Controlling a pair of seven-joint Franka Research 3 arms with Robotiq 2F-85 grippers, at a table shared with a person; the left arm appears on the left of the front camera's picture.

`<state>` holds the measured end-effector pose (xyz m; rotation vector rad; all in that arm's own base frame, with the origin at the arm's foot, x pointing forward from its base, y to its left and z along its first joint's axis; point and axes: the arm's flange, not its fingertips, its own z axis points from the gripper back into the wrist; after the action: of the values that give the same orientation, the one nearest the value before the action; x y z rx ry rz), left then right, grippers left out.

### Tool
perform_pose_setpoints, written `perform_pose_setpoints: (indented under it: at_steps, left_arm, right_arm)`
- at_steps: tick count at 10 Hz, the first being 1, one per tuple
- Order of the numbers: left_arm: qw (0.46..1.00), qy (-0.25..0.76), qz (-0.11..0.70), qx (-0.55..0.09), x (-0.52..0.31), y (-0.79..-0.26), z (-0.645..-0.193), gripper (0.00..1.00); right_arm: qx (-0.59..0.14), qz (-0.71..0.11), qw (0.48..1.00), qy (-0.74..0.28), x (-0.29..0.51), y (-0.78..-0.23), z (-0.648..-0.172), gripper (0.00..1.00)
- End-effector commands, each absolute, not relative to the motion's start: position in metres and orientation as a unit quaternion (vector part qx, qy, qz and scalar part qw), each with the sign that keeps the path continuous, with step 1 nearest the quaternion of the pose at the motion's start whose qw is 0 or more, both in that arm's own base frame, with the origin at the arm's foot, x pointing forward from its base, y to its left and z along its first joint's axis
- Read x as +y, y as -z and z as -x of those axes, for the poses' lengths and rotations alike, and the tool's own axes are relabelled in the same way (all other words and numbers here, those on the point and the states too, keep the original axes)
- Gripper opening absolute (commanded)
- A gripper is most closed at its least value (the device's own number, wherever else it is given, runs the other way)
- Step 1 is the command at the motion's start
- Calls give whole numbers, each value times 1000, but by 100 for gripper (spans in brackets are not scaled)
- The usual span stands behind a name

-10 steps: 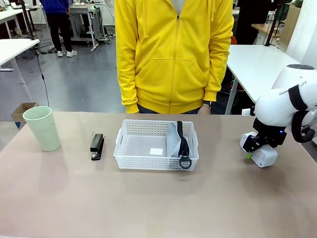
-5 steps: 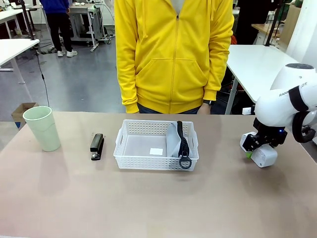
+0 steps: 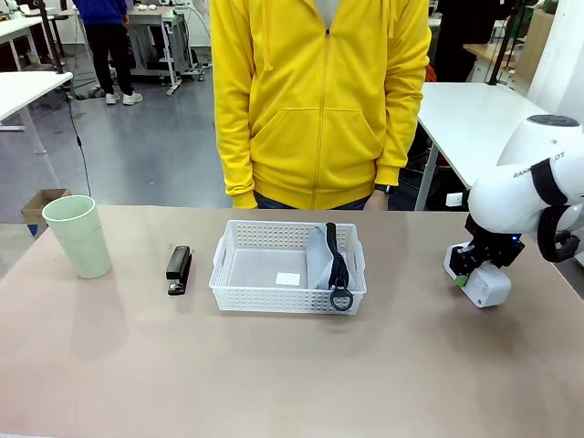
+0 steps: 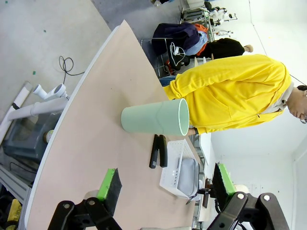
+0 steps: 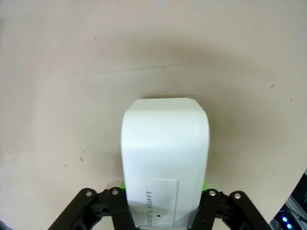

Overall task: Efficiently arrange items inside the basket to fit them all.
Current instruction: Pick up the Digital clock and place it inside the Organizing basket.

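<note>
Right hand (image 5: 164, 188) around boxy white block (image 5: 165, 143)

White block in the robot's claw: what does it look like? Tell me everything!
The white block is smooth and boxy, plastic by its look, with rounded corners and a pale label partly reading "LIGHT". The right gripper clamps its two sides, near the table's right end.

Person (image 3: 319, 100), yellow hoodie, behind table (image 3: 274, 383); cardboard box (image 3: 41, 208) on floor (image 3: 155, 155).
</note>
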<state>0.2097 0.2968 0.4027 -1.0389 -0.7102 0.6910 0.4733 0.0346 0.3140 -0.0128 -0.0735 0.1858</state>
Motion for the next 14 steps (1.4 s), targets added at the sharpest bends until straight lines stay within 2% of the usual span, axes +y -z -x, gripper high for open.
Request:
perform_pose_setpoints:
  at_steps: [1,4,6,9,12,14]
  left_arm:
    - [749,-307,481,-338,297,-401,-211,100]
    - [749,-307,481,-338,297,-401,-211,100]
    - [749,-307,481,-338,297,-401,-211,100]
    - [749,-307,481,-338,297,-401,-211,100]
    - [749,-307,481,-338,297,-401,-211,100]
    - [749,-307,481,-338,297,-401,-211,100]
  right_arm:
    - [-50,24,995,-84,37,-312,-467,0]
    - [-50,26,995,-85,38,-313,-466,0]
    - [-60,10,995,-81,42,-343,-454,0]
    - [-62,-8,998,-22,67,-443,-383,0]
    - [-104,1,994,-38,86,-460,-329,0]
    - [-88,7,995,-46,80,-469,-339,0]
